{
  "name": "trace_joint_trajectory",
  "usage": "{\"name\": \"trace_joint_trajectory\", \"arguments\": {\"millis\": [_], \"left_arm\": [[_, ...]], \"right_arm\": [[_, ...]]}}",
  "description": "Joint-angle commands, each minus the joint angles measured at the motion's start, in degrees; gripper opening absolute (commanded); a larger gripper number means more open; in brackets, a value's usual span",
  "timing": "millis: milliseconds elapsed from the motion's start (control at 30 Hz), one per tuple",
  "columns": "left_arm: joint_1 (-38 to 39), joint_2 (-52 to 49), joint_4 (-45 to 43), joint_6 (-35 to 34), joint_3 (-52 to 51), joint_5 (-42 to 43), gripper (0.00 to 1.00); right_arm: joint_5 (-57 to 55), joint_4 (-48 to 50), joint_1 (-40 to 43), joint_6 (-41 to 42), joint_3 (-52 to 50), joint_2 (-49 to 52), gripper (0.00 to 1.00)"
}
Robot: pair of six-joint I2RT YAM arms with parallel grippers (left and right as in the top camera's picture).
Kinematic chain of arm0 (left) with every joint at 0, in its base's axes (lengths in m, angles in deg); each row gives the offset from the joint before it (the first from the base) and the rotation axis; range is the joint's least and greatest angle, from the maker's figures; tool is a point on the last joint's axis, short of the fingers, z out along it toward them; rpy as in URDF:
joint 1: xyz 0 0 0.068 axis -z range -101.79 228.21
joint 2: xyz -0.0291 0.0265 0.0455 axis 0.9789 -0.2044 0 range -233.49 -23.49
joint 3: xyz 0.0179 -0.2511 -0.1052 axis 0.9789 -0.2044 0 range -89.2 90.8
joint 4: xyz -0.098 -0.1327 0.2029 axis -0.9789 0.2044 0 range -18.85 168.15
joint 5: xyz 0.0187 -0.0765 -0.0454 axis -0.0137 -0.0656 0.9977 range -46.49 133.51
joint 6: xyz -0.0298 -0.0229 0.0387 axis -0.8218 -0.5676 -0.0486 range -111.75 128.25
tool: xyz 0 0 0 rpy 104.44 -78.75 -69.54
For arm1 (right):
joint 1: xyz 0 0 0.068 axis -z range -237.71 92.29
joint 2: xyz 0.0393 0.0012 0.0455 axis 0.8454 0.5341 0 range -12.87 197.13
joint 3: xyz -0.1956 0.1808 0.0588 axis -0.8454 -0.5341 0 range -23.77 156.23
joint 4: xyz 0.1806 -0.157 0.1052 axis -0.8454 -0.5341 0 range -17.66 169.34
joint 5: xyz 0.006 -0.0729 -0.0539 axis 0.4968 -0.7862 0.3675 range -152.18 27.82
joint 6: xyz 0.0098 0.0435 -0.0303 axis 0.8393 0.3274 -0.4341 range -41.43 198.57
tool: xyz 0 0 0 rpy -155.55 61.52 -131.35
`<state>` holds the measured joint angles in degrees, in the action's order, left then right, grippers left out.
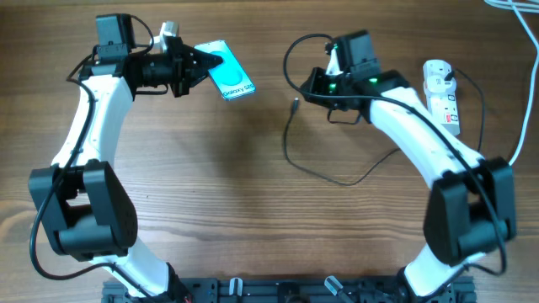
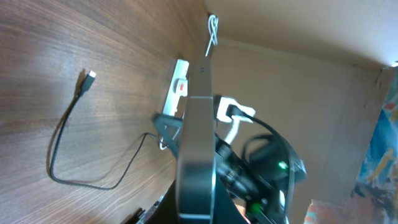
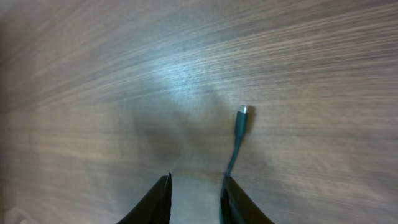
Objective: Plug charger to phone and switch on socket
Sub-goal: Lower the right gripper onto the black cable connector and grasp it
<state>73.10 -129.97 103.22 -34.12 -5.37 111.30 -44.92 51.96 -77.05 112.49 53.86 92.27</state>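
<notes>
My left gripper (image 1: pixel 195 64) is shut on the phone (image 1: pixel 230 71), gripping one end of it; its turquoise screen faces up at the back left. In the left wrist view the phone (image 2: pixel 198 143) shows edge-on as a dark slab. The charger cable (image 1: pixel 337 178) lies looped on the table, with its connector tip (image 1: pixel 295 105) free. My right gripper (image 3: pixel 196 182) is open well above the table. The cable (image 3: pixel 235 146) runs along its right finger and the tip (image 3: pixel 241 115) lies ahead. The white socket (image 1: pixel 441 96) lies at the far right, its red switch in the left wrist view (image 2: pixel 181 88).
A thick white lead (image 1: pixel 524 34) runs off the back right corner. A black plug (image 1: pixel 440 82) sits in the socket. The arm bases stand along the front edge (image 1: pixel 278 290).
</notes>
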Motion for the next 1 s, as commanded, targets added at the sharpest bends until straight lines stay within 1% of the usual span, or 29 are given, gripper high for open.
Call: {"name": "trace_joint_trajectory", "arguments": {"millis": [0,233,333,700,833,967], "left_arm": [[0.00,1.38,-0.15,-0.55,0.50,2.67,0.04],[0.00,1.38,-0.13,-0.57,0.50,1.99,0.04],[0.00,1.38,-0.13,-0.57,0.50,1.55,0.04],[0.00,1.38,-0.13,-0.57,0.50,1.14,0.04],[0.00,1.38,-0.13,-0.57,0.50,1.14,0.04],[0.00,1.38,-0.13,-0.59,0.50,1.16,0.04]], "right_arm": [[-1.46,2.95,-1.64,3.89,0.92,6.12,0.27],[-3.10,5.84,-1.70,3.52,0.85,14.64,0.27],[-2.67,8.35,-1.70,0.50,0.68,15.65,0.27],[-4.39,11.37,-1.73,0.35,0.63,18.43,0.25],[-5.33,10.56,-2.95,1.11,0.63,19.61,0.19],[-7.26,10.25,-3.45,2.73,0.63,21.00,0.18]]}}
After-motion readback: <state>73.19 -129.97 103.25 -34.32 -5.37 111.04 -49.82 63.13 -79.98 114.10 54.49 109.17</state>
